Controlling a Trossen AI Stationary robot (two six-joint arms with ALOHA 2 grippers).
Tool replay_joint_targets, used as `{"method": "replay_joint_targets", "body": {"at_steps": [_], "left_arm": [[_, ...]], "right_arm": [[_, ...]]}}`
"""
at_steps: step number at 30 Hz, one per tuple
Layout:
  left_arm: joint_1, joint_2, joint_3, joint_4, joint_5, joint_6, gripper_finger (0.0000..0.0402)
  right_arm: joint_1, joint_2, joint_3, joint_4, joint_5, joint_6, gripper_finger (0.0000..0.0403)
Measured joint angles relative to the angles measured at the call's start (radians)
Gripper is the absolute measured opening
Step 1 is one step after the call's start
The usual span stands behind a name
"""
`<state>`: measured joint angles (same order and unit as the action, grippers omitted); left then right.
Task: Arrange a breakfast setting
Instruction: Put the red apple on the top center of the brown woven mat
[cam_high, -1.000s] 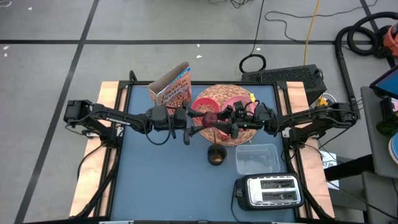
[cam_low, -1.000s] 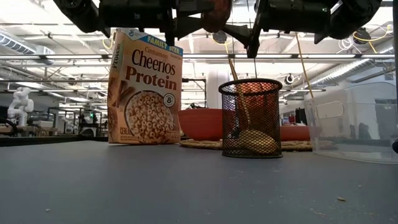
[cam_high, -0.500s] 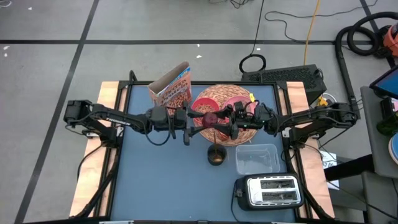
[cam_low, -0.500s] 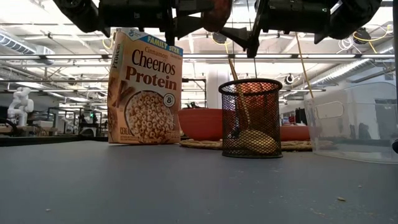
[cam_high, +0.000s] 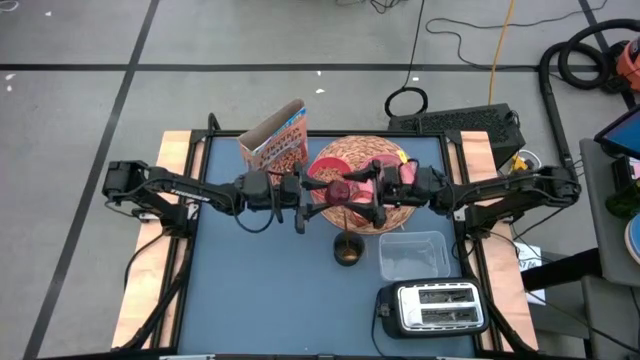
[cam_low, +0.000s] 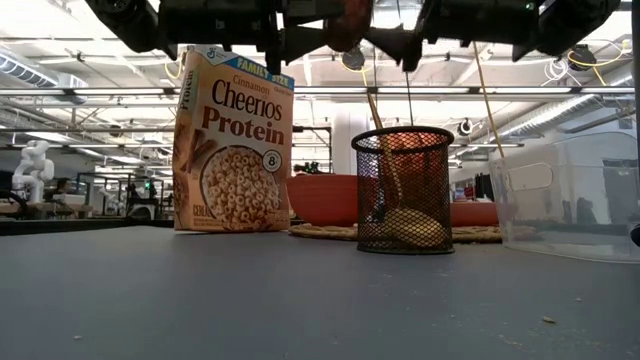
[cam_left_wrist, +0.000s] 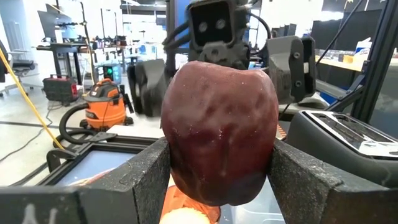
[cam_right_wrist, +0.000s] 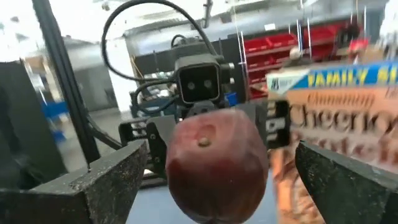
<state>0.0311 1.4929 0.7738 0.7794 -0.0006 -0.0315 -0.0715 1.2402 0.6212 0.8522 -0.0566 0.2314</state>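
Standing nearest the camera side of the blue table (cam_high: 250, 290) is the silver toaster (cam_high: 433, 308), with the clear plastic tub (cam_high: 412, 256) just behind it and a black mesh cup (cam_low: 403, 189) to the tub's left; a pale rounded thing lies in the cup's bottom and a thin handle sticks up out of it, but what they are cannot be told. Behind these, above the table's middle, the left gripper (cam_high: 318, 193) holds the dark red fruit (cam_left_wrist: 219, 130) clamped between its two fingers (cam_left_wrist: 140, 180), raised in the air over the near-left edge of the round woven wicker mat (cam_high: 395, 212). The right gripper (cam_high: 368, 192) faces it from the other side, its fingers (cam_right_wrist: 109, 177) spread wide on either side of the fruit and not touching it. Under both grippers the mat lies flat with the pink plate (cam_high: 330, 163) and pink bowl (cam_low: 325, 198) on it, largely hidden by the arms from above. Farther back and to the left, the orange-brown cereal box (cam_low: 233, 140) stands upright just beside the mat, its top flap open.
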Motion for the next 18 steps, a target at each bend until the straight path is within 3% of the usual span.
{"method": "replay_joint_targets", "body": {"at_steps": [9, 15, 18], "left_arm": [[0.000, 0.000, 0.000, -0.017, 0.000, -0.004, 0.0242], [0.000, 0.000, 0.000, -0.022, 0.000, -0.019, 0.0242], [0.000, 0.000, 0.000, -0.022, 0.000, -0.024, 0.0242]], "right_arm": [[0.000, -0.161, 0.000, -0.161, 0.001, -0.305, 0.0394], [0.000, -0.241, 0.000, -0.148, 0.000, -0.544, 0.0393], [0.000, -0.253, 0.027, -0.147, 0.000, -0.586, 0.0393]]}}
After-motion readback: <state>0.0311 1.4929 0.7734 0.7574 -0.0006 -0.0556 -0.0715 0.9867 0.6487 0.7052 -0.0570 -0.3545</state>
